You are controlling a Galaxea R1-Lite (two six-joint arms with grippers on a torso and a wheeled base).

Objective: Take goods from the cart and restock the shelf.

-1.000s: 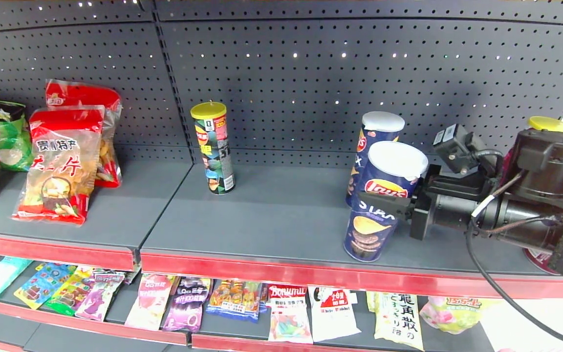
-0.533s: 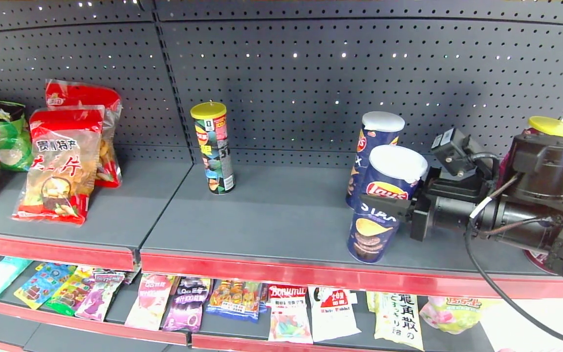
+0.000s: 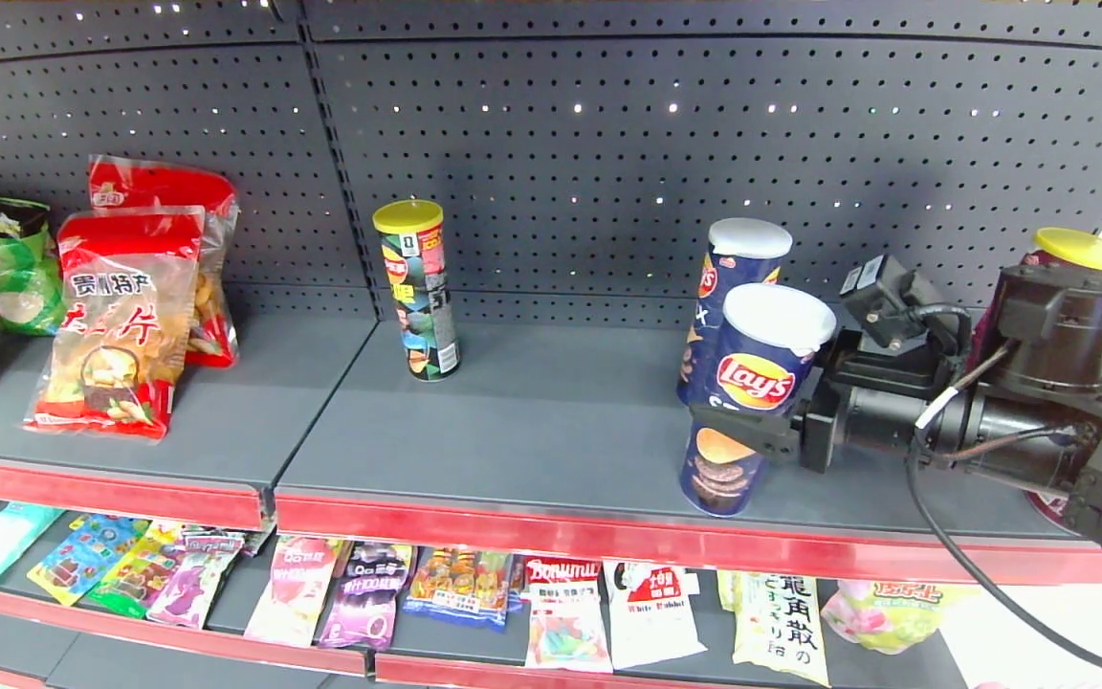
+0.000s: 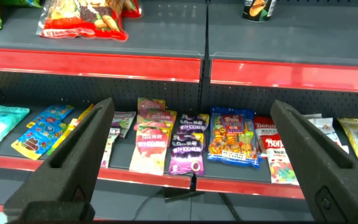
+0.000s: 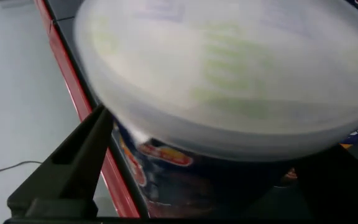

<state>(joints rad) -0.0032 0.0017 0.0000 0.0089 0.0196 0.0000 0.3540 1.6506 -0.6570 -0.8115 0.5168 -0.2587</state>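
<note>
My right gripper [image 3: 738,426] is open around the blue chip can [image 3: 757,373] low on its body, one finger across the front and the other hidden behind it. In my right wrist view the white lid [image 5: 229,74] sits above the two black fingers. The can stands on the upper shelf [image 3: 532,431], toward 4 o'clock from the shelf's middle and close to the red lip [image 3: 513,526], with its base looking seated or very nearly so. To finish this placement well, I judge I should make sure the base is flat before backing away. I should then draw straight back toward 3 o'clock, so that neither finger drags the can off the lip or knocks it into the second blue can [image 3: 738,258] standing just beside it at 12 o'clock. My left gripper [image 4: 191,109] has its fingers spread wide with nothing between them and faces the lower shelf of candy packets [image 4: 185,143]. As for contents, both blue cans are lidded, so I cannot tell what is inside. The same goes for the yellow-lidded can [image 3: 417,287] at 10 o'clock and for another yellow lid [image 3: 1082,247] behind my arm at 2 o'clock. The red snack bags [image 3: 121,316] at 9 o'clock show pale pieces through their clear fronts.
</note>
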